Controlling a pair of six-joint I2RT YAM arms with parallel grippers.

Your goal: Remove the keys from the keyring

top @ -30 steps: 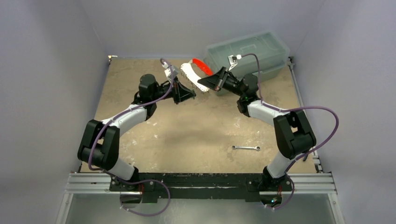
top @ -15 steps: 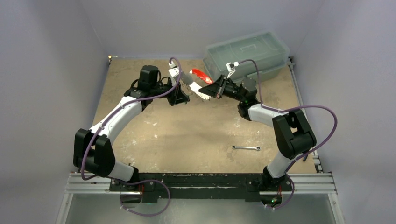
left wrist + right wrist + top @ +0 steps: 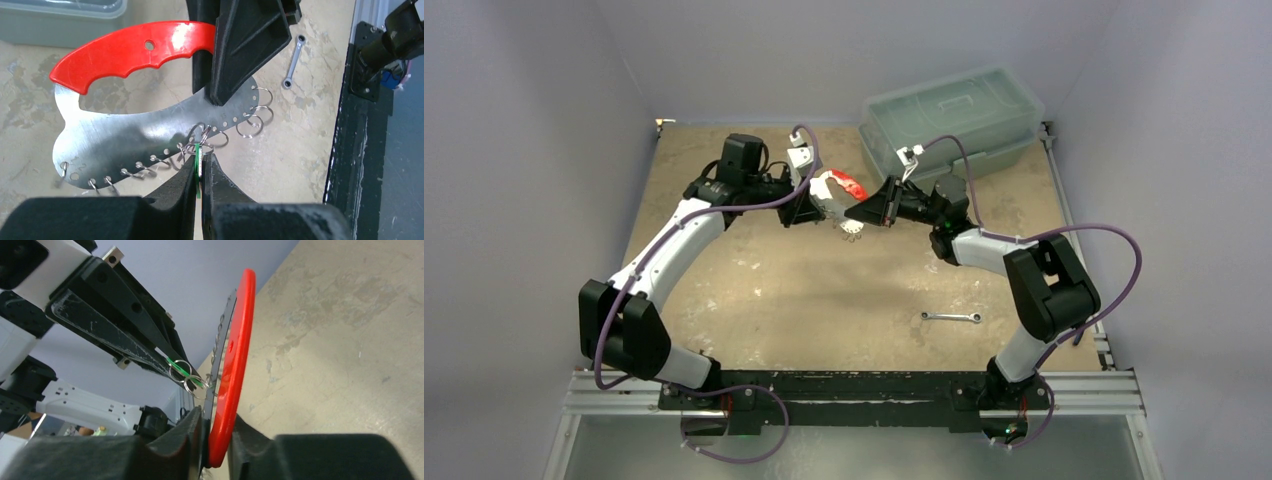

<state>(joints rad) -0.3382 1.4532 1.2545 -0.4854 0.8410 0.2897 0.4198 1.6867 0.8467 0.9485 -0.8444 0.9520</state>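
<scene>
Left hand pinched closed, right hand facing it, clamped closed, both raised

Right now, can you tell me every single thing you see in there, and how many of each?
table: one, sandy brown, under everything
box: one, see-through greenish with a lid, table's far right corner
wrench: one, silver, lying flat on the table, near right
keyring: one, silver plate with a red handle, held up above the table's far middle
little rings: several, silver, along the keyring's holed edge
green key: one, green, among those rings
cables: two, purple, one along each arm
left gripper: one, black, shut on the green key
right gripper: one, black, shut on the keyring
</scene>
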